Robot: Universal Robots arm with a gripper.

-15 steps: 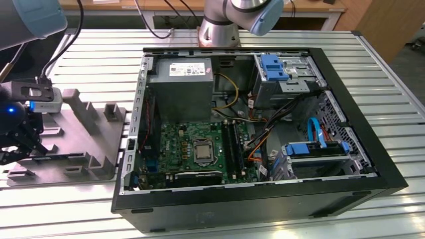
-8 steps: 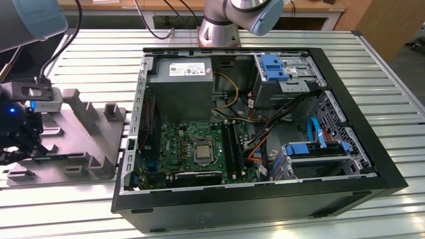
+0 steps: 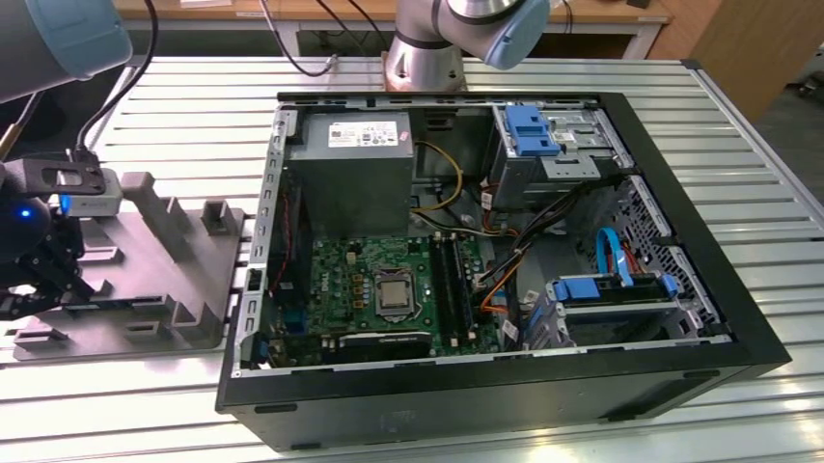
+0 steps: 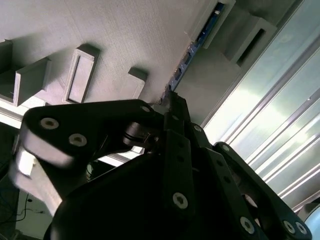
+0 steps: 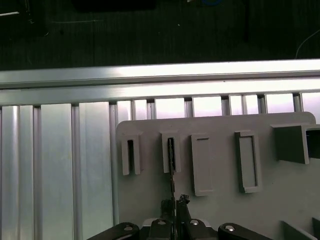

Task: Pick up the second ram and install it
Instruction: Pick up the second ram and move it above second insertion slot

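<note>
Gripper [image 5: 173, 214] is at the grey fixture [image 5: 225, 200], which lies on the slatted table [image 3: 721, 125] to the exterior view's left of the open case [image 3: 515, 391]. The ram [image 5: 171, 175] stands on edge in the fixture, showing as a thin dark line. Its far end sits inside one of the raised slot blocks, which keep it upright and present a narrow edge for pinching. In the first wrist view the fingers [image 5: 183, 202] are at the board's near end, drawn together with nothing between them. Judged not yet clamped on the ram; gripping the flat faces rather than the ends would leave the contact edge free for seating. In the second wrist view the dark finger links converge on the board's near end, and the board's blue-green edge [image 4: 200, 34] runs away along the fixture wall. The ram has not been lifted clear of its block; it lies in line with the slot. The memory slots [image 3: 447, 280] lie beside the silver socket [image 3: 390, 292] inside the case, well apart from the gripper. Pick-up is not yet done, nor is installation.
</note>
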